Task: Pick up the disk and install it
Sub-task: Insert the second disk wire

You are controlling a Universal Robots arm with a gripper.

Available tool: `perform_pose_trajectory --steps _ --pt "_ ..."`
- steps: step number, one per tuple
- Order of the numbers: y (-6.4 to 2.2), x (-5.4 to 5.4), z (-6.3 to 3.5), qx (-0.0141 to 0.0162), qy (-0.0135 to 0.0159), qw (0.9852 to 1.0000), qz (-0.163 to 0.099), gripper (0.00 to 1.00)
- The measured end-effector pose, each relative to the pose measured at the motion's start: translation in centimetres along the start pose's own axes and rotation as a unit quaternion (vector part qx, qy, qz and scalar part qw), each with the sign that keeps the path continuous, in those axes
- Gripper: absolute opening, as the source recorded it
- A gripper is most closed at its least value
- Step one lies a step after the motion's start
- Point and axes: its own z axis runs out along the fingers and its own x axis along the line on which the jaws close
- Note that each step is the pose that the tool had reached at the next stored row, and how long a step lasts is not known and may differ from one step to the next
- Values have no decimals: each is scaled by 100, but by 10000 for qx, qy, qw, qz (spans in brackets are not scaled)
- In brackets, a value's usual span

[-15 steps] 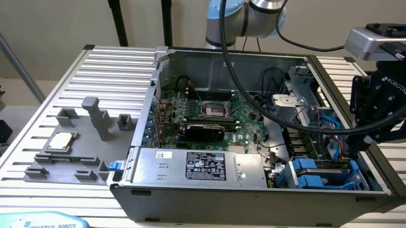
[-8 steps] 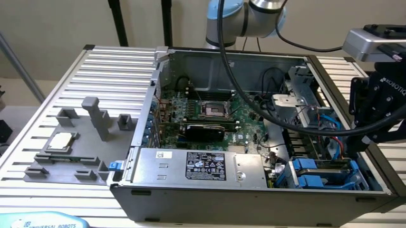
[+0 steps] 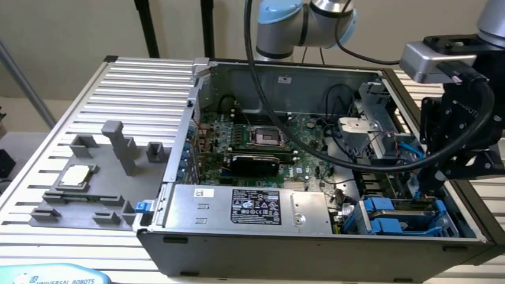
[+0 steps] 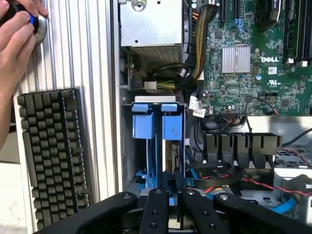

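The disk (image 4: 173,146) stands on edge in the drive bay at the corner of the open computer case (image 3: 316,242), its blue carrier rail toward the camera. My gripper (image 4: 172,189) reaches down over it, and its two black fingers are shut on the disk's thin edge. In the exterior view the gripper (image 3: 430,188) hangs over the blue drive bay (image 3: 394,214) at the case's near corner, on the exterior view's right. A second blue carrier (image 4: 144,124) sits right beside the held one.
Red, black and blue cables (image 4: 229,175) lie close beside the bay. The silver power supply (image 3: 252,207) fills the case's near side. A grey fixture with a CPU chip (image 3: 75,176) lies on the table. A keyboard (image 4: 53,151) and a person's hand (image 4: 14,44) are outside the case.
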Motion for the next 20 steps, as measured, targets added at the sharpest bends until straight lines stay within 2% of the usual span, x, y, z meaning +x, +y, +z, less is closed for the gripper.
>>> perform_pose_trajectory --steps 3,6,12,15,18,20 --pt "100 9 13 88 -63 9999 14 16" --pt "148 14 35 160 -112 9998 26 16" --pt "153 23 96 296 -168 9994 46 16" --pt "155 31 140 338 -184 9992 51 16" --pt "163 33 191 359 -208 9991 56 16" --pt "169 32 219 375 -235 9990 60 16"
